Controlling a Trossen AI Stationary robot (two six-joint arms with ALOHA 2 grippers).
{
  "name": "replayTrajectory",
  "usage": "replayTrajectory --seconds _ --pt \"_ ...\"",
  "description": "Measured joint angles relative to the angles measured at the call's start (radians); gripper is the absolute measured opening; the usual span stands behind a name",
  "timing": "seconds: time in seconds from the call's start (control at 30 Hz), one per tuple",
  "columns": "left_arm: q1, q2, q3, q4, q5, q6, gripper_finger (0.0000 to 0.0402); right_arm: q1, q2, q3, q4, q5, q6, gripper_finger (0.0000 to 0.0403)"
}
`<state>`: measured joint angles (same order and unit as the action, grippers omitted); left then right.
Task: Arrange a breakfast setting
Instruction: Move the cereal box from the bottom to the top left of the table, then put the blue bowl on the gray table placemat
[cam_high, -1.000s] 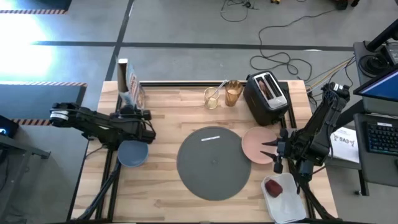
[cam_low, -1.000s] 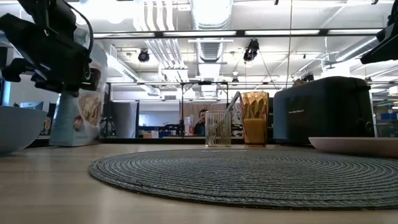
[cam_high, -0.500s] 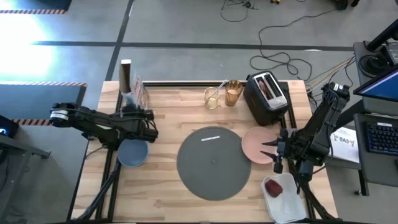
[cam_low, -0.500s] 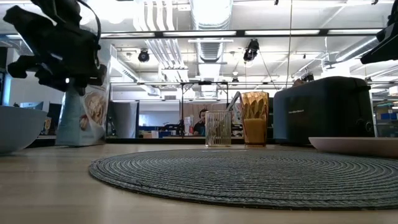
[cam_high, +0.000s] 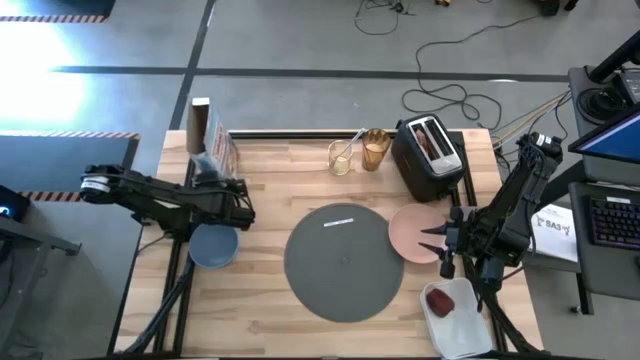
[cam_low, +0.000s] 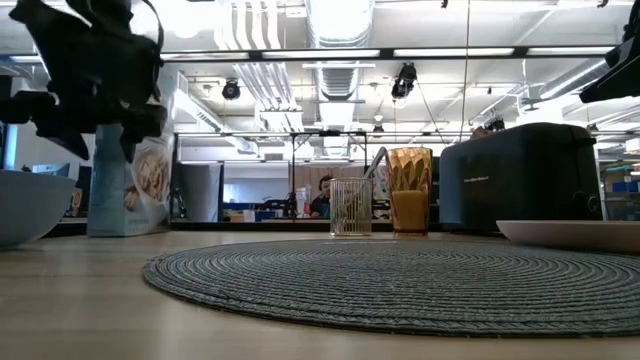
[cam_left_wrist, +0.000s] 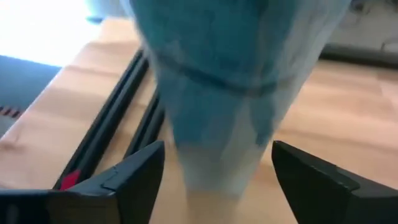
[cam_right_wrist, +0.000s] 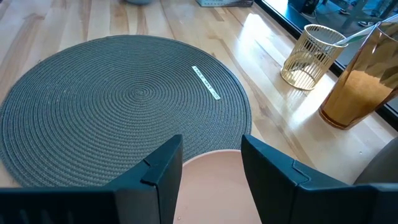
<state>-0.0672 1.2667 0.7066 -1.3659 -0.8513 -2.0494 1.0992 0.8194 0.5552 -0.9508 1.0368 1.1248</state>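
Fingers (cam_left_wrist: 134, 180) of left gripper (cam_left_wrist: 217, 180) spread, straddling blue box (cam_left_wrist: 236, 81), ungripped, beside small blue bowl (cam_high: 213, 246). Right gripper (cam_right_wrist: 211, 165) parted, empty, over pink plate (cam_high: 415, 234) touching mat (cam_high: 344, 262). Toaster (cam_high: 430, 158), amber tumbler (cam_high: 375, 150) behind.

Bare grey mat (cam_high: 343, 261), pink plate (cam_high: 414, 234) beside
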Motion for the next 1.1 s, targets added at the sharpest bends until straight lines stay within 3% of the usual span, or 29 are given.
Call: replayTrajectory --seconds 0.23,0.5,0.67,0.8,0.93,1.1 --pt "-0.062 -0.002 0.173 -0.097 0.179 0.109 0.0290 0.000 0.000 0.000 0.000 0.000 0.000 0.0155" --pt "-0.170 0.003 0.390 -0.110 0.503 0.484 0.0283 0.000 0.000 0.000 0.000 0.000 0.000 0.0155" --pt "-0.238 0.061 0.430 -0.083 0.687 0.464 0.0284 0.000 0.000 0.000 0.000 0.000 0.000 0.0155" --pt "-0.279 0.154 0.430 -0.034 0.769 0.445 0.0284 0.000 0.000 0.000 0.000 0.000 0.000 0.0155" --pt "-0.279 0.253 0.430 -0.021 0.857 0.522 0.0284 0.000 0.000 0.000 0.000 0.000 0.000 0.0155" --pt "-0.284 0.334 0.430 -0.022 0.862 0.568 0.0284 0.000 0.000 0.000 0.000 0.000 0.000 0.0155"
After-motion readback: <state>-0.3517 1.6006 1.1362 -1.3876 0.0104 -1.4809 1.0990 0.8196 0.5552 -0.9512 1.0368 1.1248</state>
